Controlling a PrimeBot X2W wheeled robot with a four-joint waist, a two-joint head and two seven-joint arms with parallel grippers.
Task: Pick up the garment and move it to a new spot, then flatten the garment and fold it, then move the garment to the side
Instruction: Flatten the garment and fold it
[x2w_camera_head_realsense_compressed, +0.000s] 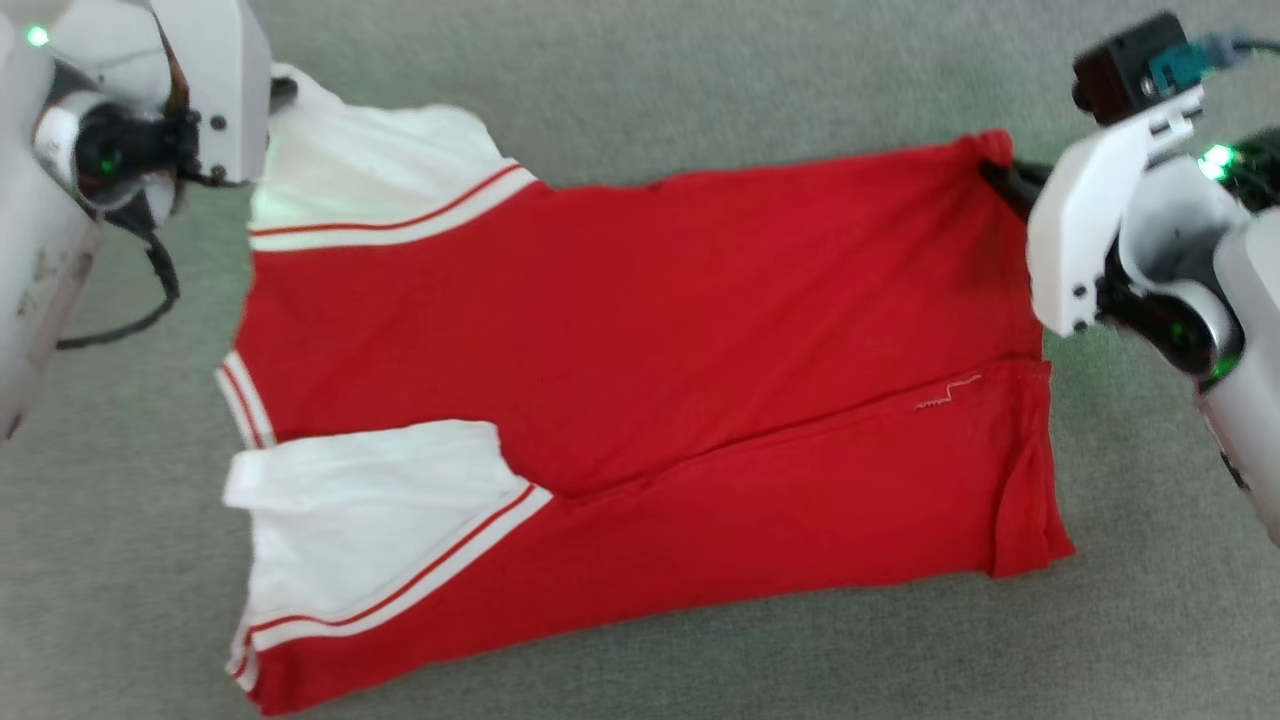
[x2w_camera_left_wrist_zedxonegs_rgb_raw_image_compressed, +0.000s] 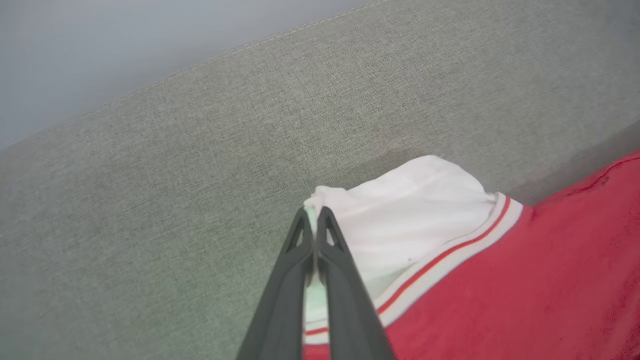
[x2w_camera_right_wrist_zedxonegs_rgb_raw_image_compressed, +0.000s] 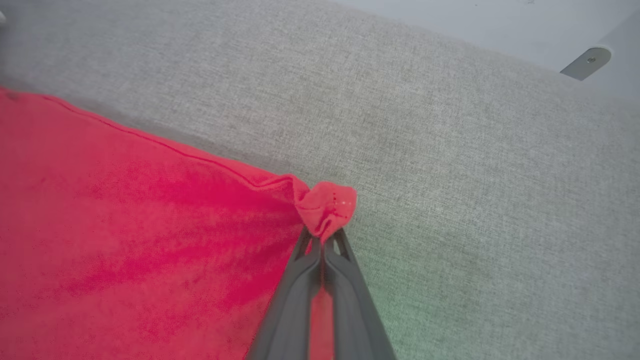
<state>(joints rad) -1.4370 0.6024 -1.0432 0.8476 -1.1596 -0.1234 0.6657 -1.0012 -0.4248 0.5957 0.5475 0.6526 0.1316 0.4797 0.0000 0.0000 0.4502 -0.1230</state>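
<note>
- We find the garment (x2w_camera_head_realsense_compressed: 640, 330) spread flat on the grey fabric surface (x2w_camera_head_realsense_compressed: 700, 80), held between the two grippers.
- Its long axis runs from the left gripper (x2w_camera_left_wrist_zedxonegs_rgb_raw_image_compressed: 315, 215) to the right gripper (x2w_camera_right_wrist_zedxonegs_rgb_raw_image_compressed: 324, 237). The sleeve end points toward the left gripper and the hem end toward the right gripper.
- We see the left gripper's fingers pressed together on the edge of the far white sleeve (x2w_camera_left_wrist_zedxonegs_rgb_raw_image_compressed: 415, 215). The white cloth is pinched at the fingertips, and the striped trim and red body lie to the right of the fingers in the left wrist view.
- We see the right gripper's fingers closed on the far hem corner (x2w_camera_right_wrist_zedxonegs_rgb_raw_image_compressed: 327, 205). The red cloth bunches into a small knot just beyond the fingertips, and the body stretches away to their left in the right wrist view.
- The near white sleeve (x2w_camera_head_realsense_compressed: 370, 520) lies folded on the red body, well apart from both grippers.
</note>
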